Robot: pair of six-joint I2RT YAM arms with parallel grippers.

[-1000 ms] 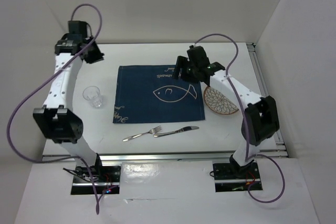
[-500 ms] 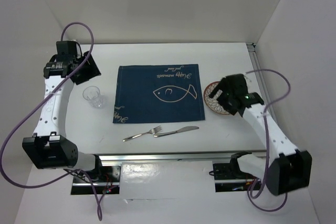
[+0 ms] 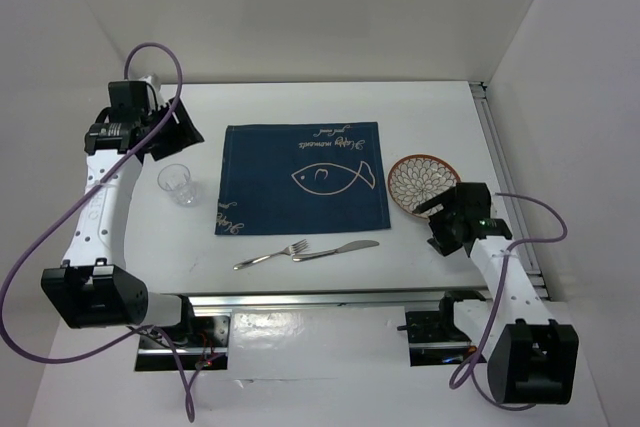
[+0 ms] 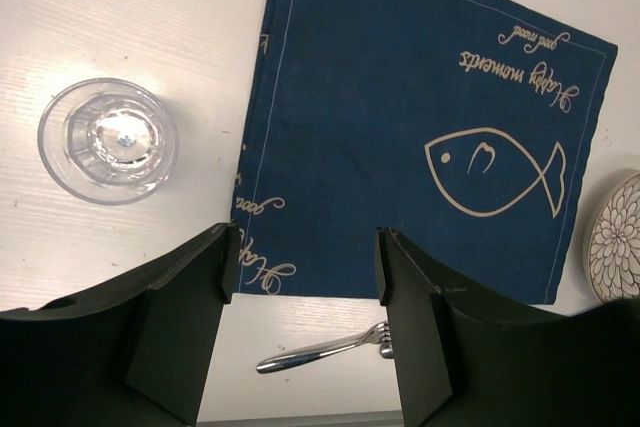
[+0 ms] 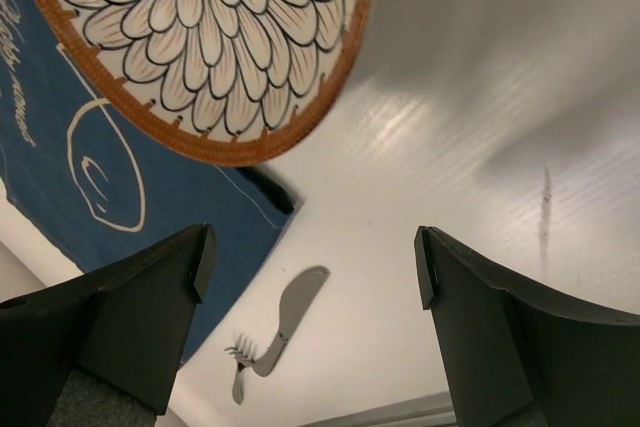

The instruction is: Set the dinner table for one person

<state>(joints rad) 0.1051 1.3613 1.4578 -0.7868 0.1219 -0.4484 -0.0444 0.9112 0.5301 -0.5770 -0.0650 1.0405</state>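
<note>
The left gripper is hovering wide and empty near the drinking glass. The right gripper is gaping empty just beside the flower-patterned plate. Between them the navy placemat is showing a fish outline and cursive "Happy moments" and "good mood". The white worktop is carrying everything, fork and knife included.

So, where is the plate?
In the top view the plate lies on the table's right side, at the placemat's right edge, just beyond the right gripper.

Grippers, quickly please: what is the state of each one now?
Left gripper: open, holding nothing.
Right gripper: open, holding nothing.
</note>
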